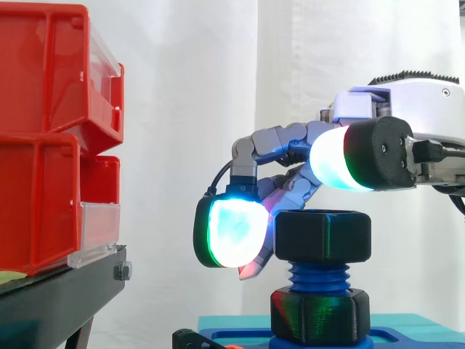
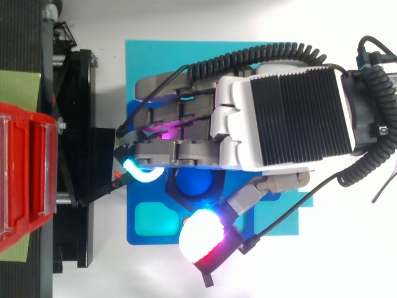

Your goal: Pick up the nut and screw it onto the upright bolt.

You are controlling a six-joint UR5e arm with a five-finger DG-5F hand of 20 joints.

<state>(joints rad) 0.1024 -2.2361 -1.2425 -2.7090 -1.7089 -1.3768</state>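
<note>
Black hexagonal nut (image 1: 323, 236) seated at the top of the upright blue bolt (image 1: 317, 275), whose thread is coarse and ribbed. A second black hex collar (image 1: 320, 314) sits below, on a flat blue base (image 2: 141, 239). The hand (image 2: 282, 118) arches over the nut; it does not grip the nut.

The robot's hand (image 2: 291, 115), seen from across the bench: a white shell trimmed in pale lilac, its back covered by a black ribbed panel. Grey, blocky segmented fingers (image 1: 265, 142) end in thick pads (image 1: 231, 233) backed in black. One glows cyan-white with a green rim, another white edged in green and red, and their light tints another finger magenta. Small screw holes dot the black cap on the right.
</note>
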